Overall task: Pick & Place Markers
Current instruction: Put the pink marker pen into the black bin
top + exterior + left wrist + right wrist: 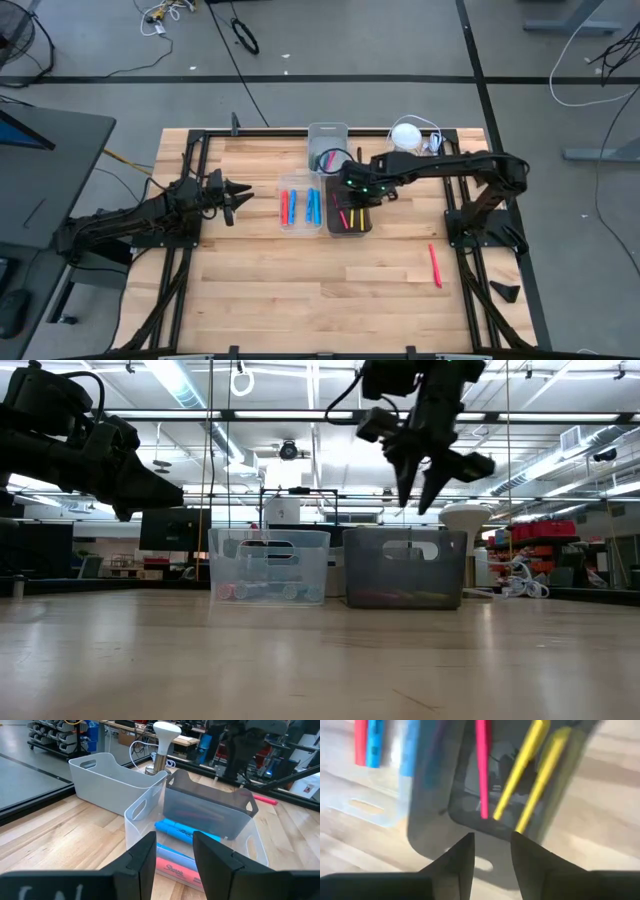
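A dark bin (351, 216) holds a pink marker (481, 765) and two yellow markers (522, 765) lying on its floor. Beside it, a clear bin (300, 203) holds red and blue markers (185, 831). One pink marker (435, 265) lies loose on the table at the right. My right gripper (492, 855) hangs open above the dark bin, pointing steeply down, with nothing between its fingers. My left gripper (240, 197) stands open and empty left of the clear bin, pointing about level toward it.
A light grey bin (327, 145) with a few markers stands behind the other two, at the table's far edge. A white round lamp-like thing (405, 135) sits at the far right. Bare wood lies along the near half of the table.
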